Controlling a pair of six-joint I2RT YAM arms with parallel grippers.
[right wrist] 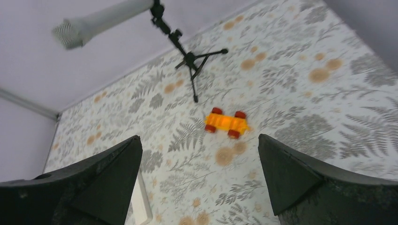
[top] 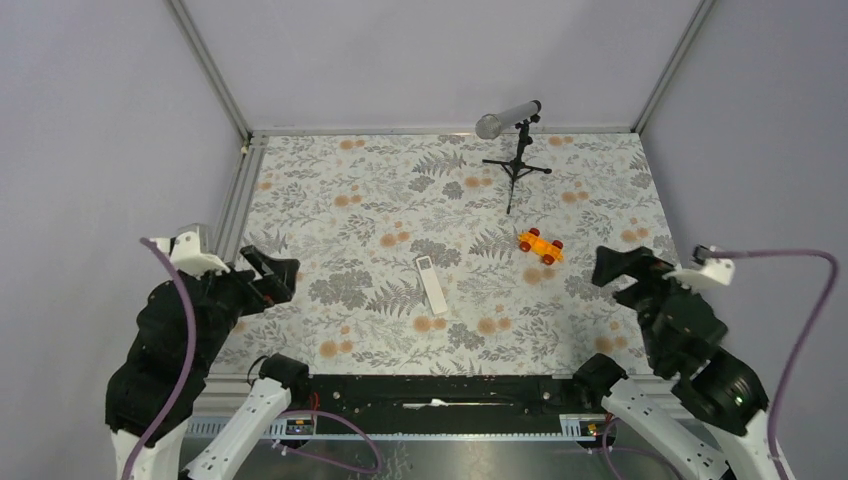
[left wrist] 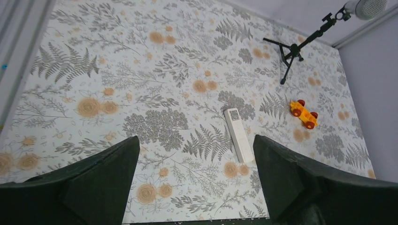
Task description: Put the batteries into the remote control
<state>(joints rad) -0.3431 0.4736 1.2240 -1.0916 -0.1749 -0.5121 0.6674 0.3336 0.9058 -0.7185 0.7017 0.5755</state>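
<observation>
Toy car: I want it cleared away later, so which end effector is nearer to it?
The right end effector: the orange toy car lies near it, while the left end effector sits beyond the remote control.

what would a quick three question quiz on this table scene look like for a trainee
1. True or false: the remote control lies flat on the table, touched by neither gripper.
2. Which thing lies nearest the right gripper? A the orange toy car; B the remote control; C the microphone on its stand.
3. Fill in: the jaws of the left gripper and of the right gripper both stand ____, with nothing between them.
Key: 1 true; 2 A; 3 open.
</observation>
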